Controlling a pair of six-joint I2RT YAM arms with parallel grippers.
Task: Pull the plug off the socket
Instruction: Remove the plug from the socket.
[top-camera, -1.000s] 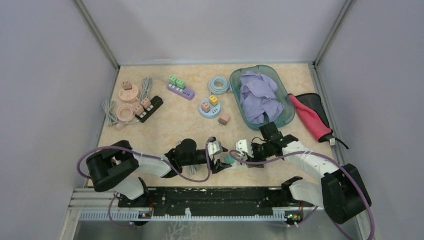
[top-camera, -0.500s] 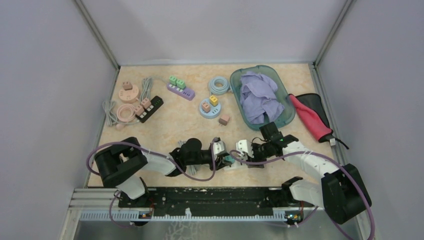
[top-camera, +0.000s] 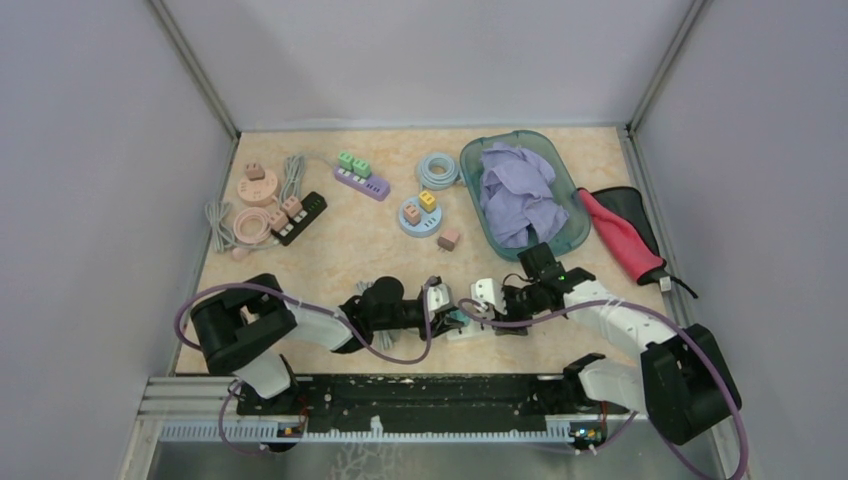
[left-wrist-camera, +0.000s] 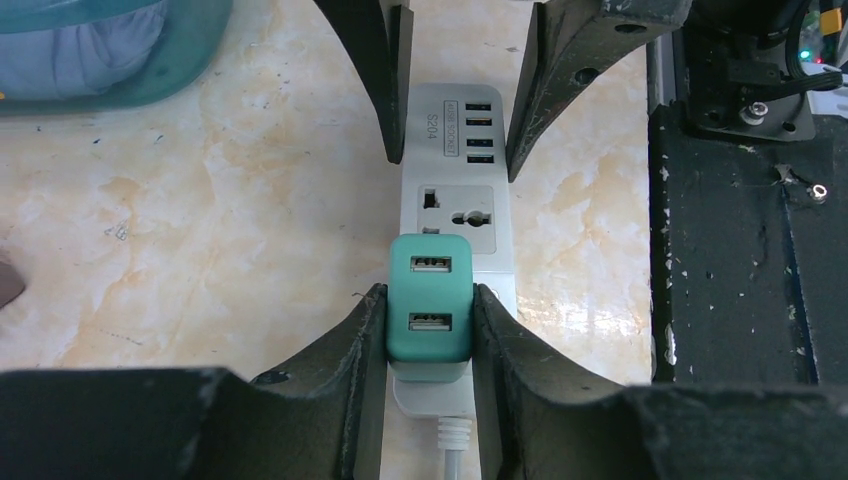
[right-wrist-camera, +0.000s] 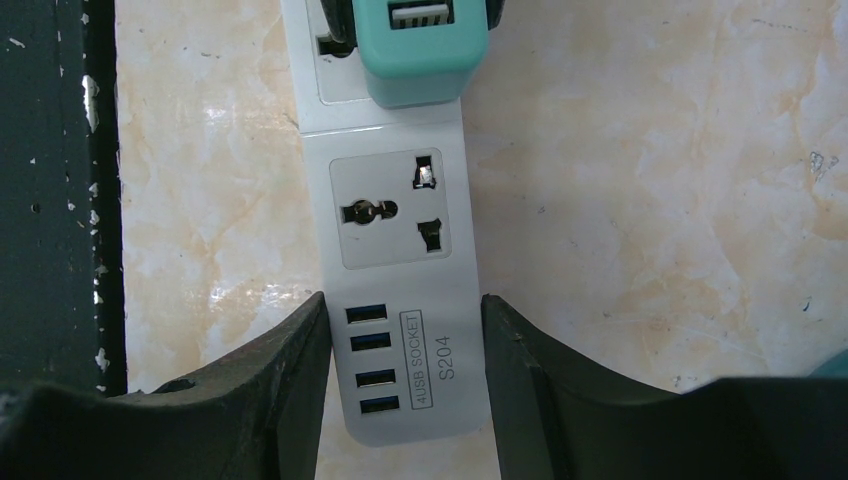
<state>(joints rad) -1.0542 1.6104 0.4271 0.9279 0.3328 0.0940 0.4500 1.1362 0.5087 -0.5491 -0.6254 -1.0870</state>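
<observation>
**Left wrist view.** The left gripper (left-wrist-camera: 428, 312) is clamped on the teal, rounded-block plastic plug (left-wrist-camera: 430, 285). One finger presses each long side, and the two USB ports on the plug's top face remain exposed. The plug is seated in the white, elongated plastic power strip (left-wrist-camera: 462, 215), at the end where the white cord (left-wrist-camera: 452, 452) exits. The strip lies flat on the beige marbled table top (left-wrist-camera: 200, 230). Its long axis runs straight away from the left gripper toward the right gripper (left-wrist-camera: 455, 115), which straddles the far end.

**Right wrist view.** The right gripper's fingers (right-wrist-camera: 300, 350) bear on both long edges of the strip at its USB-port end, so this gripper is clamped on the strip. One universal socket between the two grippers stands vacant. The plug sits beyond that socket, at the top of the frame.

**Top external view.** Both grippers meet at the near edge of the table, facing each other along the strip. The left arm is the one at the plug.

**Controlling relation.** The plug stands proud of the strip's upper face. Extraction therefore probably calls for a pull perpendicular to that face, upward, while the right gripper holds the strip down.
</observation>
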